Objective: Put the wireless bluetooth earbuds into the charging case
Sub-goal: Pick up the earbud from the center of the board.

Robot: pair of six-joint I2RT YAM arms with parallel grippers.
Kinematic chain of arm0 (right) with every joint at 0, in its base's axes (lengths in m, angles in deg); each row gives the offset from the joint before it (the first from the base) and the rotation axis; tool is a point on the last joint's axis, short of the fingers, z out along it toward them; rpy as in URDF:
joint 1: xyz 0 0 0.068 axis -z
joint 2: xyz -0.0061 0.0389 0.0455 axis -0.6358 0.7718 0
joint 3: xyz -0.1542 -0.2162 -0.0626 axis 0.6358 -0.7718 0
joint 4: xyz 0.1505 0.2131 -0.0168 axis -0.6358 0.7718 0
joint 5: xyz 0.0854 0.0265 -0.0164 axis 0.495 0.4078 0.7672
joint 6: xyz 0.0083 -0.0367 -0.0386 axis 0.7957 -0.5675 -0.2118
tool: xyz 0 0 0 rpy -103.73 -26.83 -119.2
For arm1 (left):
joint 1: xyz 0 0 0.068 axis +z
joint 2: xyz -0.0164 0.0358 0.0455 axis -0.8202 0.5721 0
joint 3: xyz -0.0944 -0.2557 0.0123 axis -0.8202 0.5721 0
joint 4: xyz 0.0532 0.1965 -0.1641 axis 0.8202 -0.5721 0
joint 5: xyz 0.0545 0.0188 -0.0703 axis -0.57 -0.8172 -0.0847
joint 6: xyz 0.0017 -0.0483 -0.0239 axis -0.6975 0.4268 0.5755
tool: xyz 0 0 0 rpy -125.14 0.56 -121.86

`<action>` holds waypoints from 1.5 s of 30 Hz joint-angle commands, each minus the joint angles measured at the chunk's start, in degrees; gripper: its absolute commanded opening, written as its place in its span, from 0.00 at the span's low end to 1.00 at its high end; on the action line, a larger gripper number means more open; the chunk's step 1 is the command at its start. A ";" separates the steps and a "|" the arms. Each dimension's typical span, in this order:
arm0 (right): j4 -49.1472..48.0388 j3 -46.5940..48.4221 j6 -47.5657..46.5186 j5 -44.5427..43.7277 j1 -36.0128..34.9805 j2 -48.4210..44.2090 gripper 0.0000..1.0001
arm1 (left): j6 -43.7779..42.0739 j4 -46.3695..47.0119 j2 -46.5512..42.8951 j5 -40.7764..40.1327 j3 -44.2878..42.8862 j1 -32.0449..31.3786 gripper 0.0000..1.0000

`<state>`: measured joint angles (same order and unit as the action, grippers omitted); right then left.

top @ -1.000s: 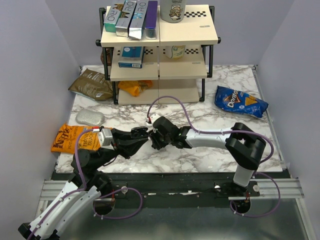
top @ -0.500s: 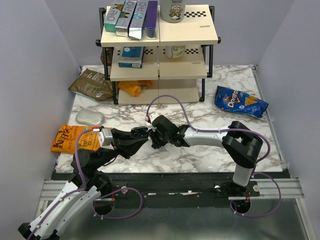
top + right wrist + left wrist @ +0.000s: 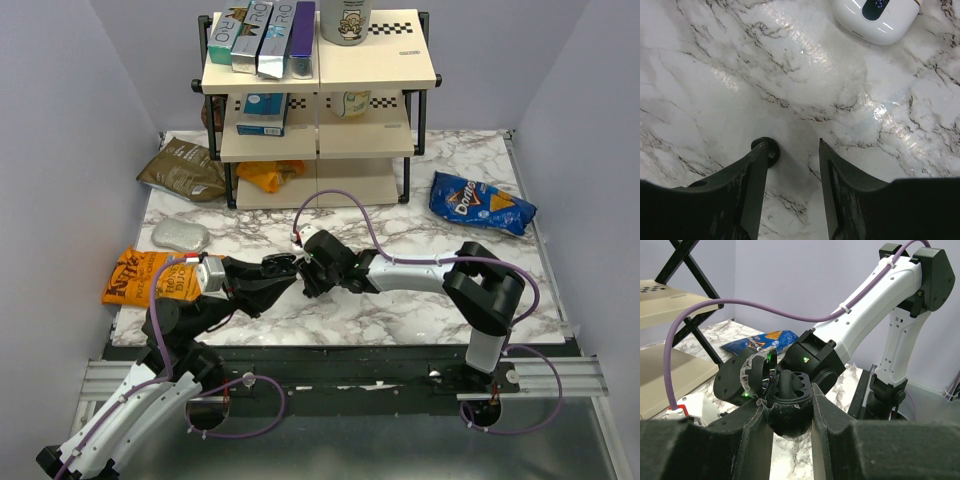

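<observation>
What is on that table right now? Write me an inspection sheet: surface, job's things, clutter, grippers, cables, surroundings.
Surface: marble table, glossy, no spills seen.
Job's things: charging case, lid open, in the left gripper; one earbud on the marble beside a finger of the right gripper; second bud seated in the case.
Clutter: shelf rack with boxes, Doritos bag, orange chip bag, brown bag, silver pouch, white rounded device.
Grippers: left shut on the case; right open, low over the marble.
Cables: purple cables loop off both arms.
Surroundings: plain walls, metal rail at the near edge.
</observation>
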<state>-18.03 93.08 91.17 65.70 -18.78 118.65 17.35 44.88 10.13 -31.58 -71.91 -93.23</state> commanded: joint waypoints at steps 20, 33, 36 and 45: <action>0.54 -0.52 1.68 4.23 -1.94 2.83 0.54 | 0.86 1.91 0.04 0.42 -0.16 -0.19 0.00; 0.10 -0.61 2.47 4.49 -2.47 3.44 0.44 | 1.03 2.00 -0.23 0.51 -0.07 -0.19 0.00; 0.10 -0.52 2.56 4.40 -2.47 3.27 0.46 | 1.12 2.09 -0.23 0.59 0.01 -0.19 0.00; -0.52 -2.19 4.31 0.19 -2.30 -3.84 0.64 | 1.21 2.08 -0.49 0.60 -0.07 -0.19 0.00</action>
<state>-19.23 92.42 94.25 68.70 -20.96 119.15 17.96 45.73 10.13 -31.56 -71.91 -93.23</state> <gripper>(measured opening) 0.637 0.369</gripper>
